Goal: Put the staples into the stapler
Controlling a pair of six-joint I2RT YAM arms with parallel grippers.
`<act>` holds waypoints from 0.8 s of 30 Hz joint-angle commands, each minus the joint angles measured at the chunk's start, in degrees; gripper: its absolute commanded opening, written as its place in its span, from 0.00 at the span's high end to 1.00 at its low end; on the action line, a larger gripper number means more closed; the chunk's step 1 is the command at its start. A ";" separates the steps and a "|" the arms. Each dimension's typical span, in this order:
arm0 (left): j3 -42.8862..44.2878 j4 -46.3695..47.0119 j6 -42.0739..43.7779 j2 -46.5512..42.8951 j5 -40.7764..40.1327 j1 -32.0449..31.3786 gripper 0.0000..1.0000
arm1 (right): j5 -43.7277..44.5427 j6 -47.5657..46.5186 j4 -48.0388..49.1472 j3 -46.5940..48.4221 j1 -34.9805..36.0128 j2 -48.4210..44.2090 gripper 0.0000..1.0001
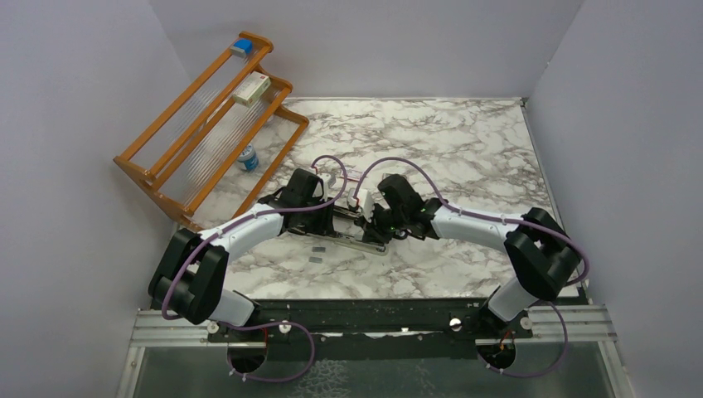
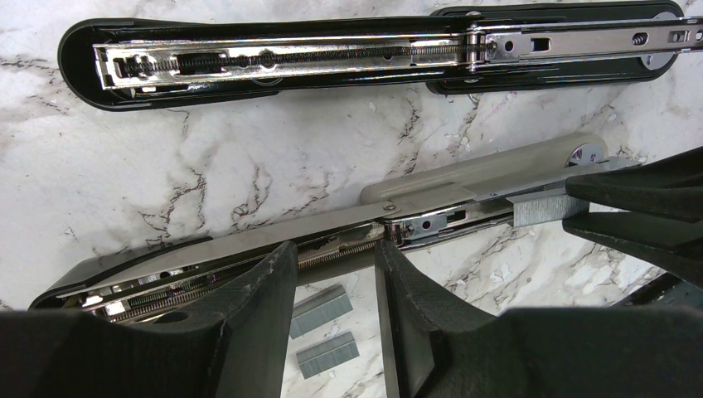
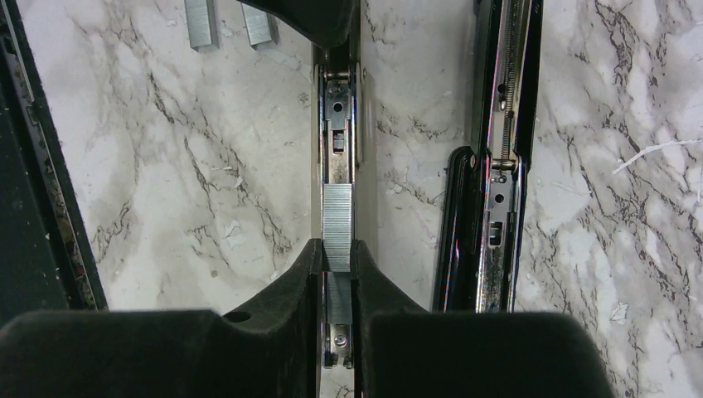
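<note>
Right pincer (image 3: 336, 250) clenches the staples (image 3: 337, 207), whose long axis runs in line with the stapler (image 3: 337, 124) rail. Left pincer (image 2: 333, 249) stands part-spread, tips at that stapler.

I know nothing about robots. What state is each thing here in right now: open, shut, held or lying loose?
Stapler being loaded: opened, silver rail exposed.
Staple strip: pinched by the right gripper, lined up along that rail.
Right gripper: shut on the staple strip.
Left gripper: open, fingertips at the rail, gripping nothing.
Loose staple strips: two, lying untouched.
Other black stapler: lying opened flat, spring showing.
</note>
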 commanded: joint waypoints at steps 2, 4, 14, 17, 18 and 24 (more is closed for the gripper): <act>0.16 -1.42 0.73 1.51 -1.09 -0.17 0.57 | -2.39 -0.97 1.22 -0.65 0.34 -1.59 0.98; 0.18 -1.48 0.73 1.53 -1.09 -0.12 0.57 | -2.62 -1.05 1.06 -0.50 0.34 -1.44 0.98; 0.22 -1.43 0.73 1.42 -1.08 -0.18 0.57 | -1.80 -1.19 -0.51 0.14 0.34 0.15 0.98; 0.16 -1.41 0.73 1.41 -1.09 -0.21 0.57 | -1.06 -1.06 -0.70 0.44 0.34 0.29 0.98; 0.16 -1.40 0.77 1.41 -1.09 -0.17 0.57 | -0.89 -1.06 -0.83 0.60 0.34 0.41 0.98; 0.23 -1.46 0.73 1.47 -1.09 -0.17 0.57 | -0.58 -1.14 -1.66 1.00 0.30 1.28 0.98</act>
